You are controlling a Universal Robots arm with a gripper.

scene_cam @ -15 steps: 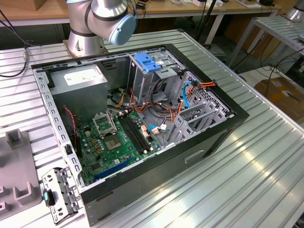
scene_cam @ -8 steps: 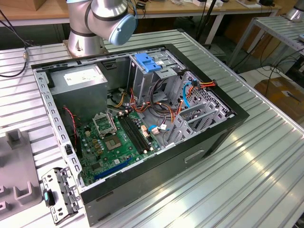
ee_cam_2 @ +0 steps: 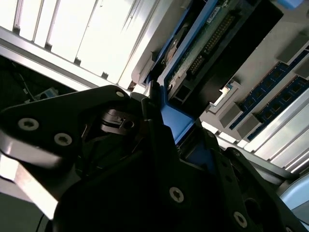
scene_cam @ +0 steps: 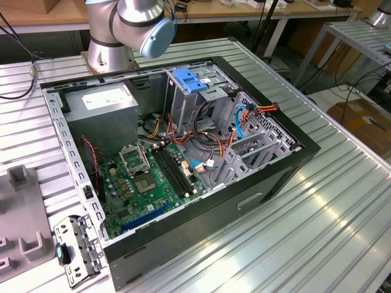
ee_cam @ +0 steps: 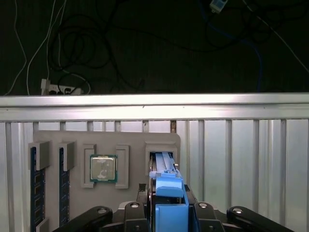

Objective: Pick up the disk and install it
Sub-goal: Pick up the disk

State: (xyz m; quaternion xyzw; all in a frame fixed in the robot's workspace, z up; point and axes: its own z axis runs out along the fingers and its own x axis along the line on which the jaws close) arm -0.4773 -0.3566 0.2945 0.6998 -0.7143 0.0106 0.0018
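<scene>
The gripper [ee_cam: 169, 213] sat clamped on the disk [ee_cam: 168, 186], which stood on edge in a slot of the grey tray [ee_cam: 130, 140], just beside the processor chip [ee_cam: 103, 168]. That hold looked to be on the blue rail alone. I judged that any tilt could wedge the disk in the slot or let it slip.

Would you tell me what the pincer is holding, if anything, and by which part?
The pincer appears shut on the disk, gripping the end of its blue carrier.

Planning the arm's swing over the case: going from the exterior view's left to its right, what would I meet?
Grey parts holder → loose metal bracket → motherboard → tilted metal drive bay → cardboard box.
</scene>
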